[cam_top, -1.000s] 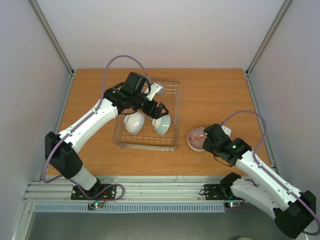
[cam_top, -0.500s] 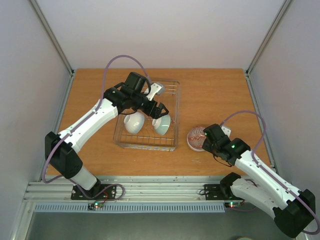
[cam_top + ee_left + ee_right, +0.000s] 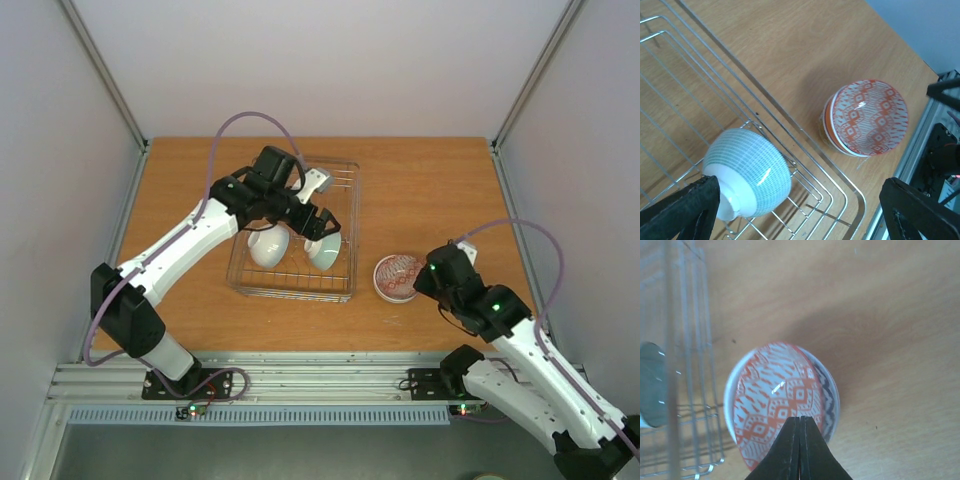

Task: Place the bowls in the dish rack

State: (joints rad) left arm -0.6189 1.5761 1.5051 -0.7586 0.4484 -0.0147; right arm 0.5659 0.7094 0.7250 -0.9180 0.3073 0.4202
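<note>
**Hovering Over a Half-Loaded Rack**

The left end effector (image 3: 801,190) hangs over the dish rack (image 3: 295,293) with its fingers spread wide and nothing between them. Two bowls lie tipped among the wires in the rack's near half. A white bowl (image 3: 268,246) sits at about 7 o'clock from the rack's centre, and a pale green striped bowl (image 3: 752,170) sits at about 5 o'clock, just beside the left finger. Outside the rack, at its 4 o'clock, an orange patterned bowl (image 3: 777,405) stands upright on the bench (image 3: 440,180), nested in another bowl beneath it. The right end effector (image 3: 800,421) is poised above that bowl's right side with its fingers pressed together. They do not touch the rim.
</note>
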